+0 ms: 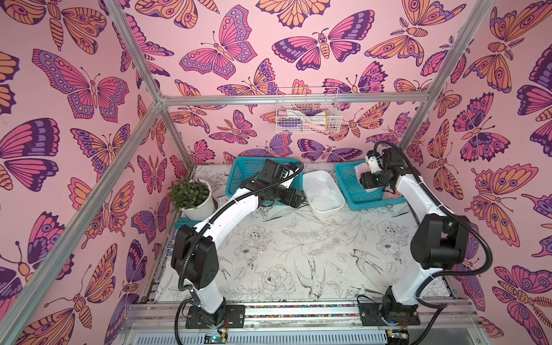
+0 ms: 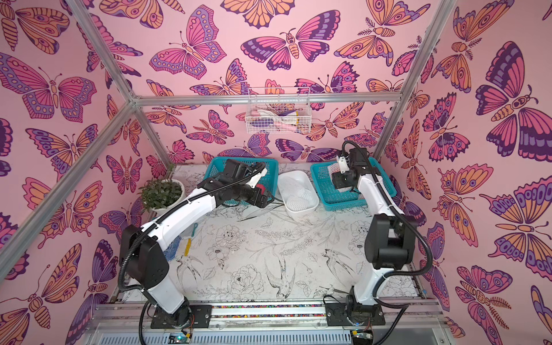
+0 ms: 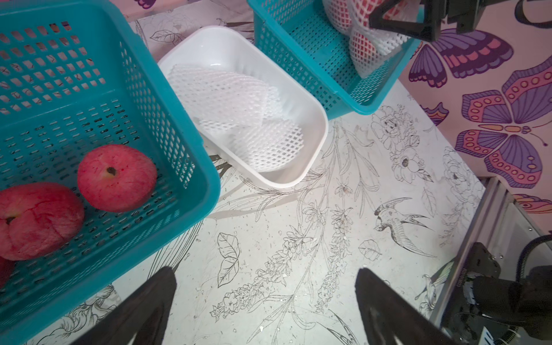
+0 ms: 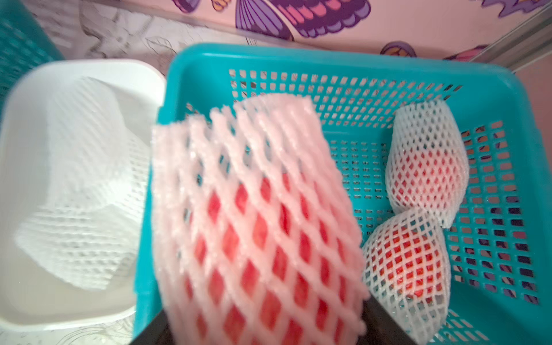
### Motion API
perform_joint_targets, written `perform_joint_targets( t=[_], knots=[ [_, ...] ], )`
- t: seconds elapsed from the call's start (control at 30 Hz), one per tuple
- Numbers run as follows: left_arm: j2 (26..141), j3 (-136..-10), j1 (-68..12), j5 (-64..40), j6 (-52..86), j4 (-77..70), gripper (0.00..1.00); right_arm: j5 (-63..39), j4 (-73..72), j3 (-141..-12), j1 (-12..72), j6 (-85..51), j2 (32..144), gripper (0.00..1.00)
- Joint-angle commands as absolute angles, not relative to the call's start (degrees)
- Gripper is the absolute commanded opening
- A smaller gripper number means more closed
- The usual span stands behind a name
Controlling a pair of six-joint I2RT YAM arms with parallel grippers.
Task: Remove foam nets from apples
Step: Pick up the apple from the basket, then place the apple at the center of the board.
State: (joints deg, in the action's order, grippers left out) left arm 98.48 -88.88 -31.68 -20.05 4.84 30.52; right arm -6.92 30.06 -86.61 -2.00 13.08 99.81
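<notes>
Right fingers (image 4: 385, 328) clamped either side of a netted apple (image 4: 257, 227), held over the right basket (image 4: 493, 89); left fingers (image 3: 149, 307) gaped wide, empty, above the bench (image 3: 298, 224).

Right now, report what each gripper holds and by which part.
The right gripper clamps a netted apple across its sides, through the foam net. The left gripper is open, holding nothing.

A potted plant (image 1: 191, 194) stands well apart from the hanging wire basket (image 1: 307, 118).
</notes>
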Motion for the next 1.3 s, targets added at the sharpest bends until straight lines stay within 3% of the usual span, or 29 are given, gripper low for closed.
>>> perform_joint_targets(
  t=[0.0,0.27,0.57,1.03,1.27],
  knots=[
    [97.87,-91.10,-32.57,-22.88,6.42,32.38,0.96,-14.64,23.44,-80.69,-1.69,12.91,93.39,0.55],
    [97.79,-93.80,-33.10,-26.16,9.13,35.19,0.96,-24.39,11.90,-62.50,1.65,11.14,77.33,0.54],
    [99.19,-96.81,-34.14,-27.37,9.76,39.79,0.96,-24.18,-6.64,-44.08,13.13,10.11,66.75,0.55],
    [101.58,-96.98,-37.61,-29.35,8.09,39.11,0.96,-21.75,-15.25,-37.48,21.13,8.45,66.22,0.53],
    [102.87,-96.48,-37.53,-29.45,7.81,36.45,0.85,-21.71,-16.31,-36.21,22.43,8.17,66.63,0.52]
  ],
)
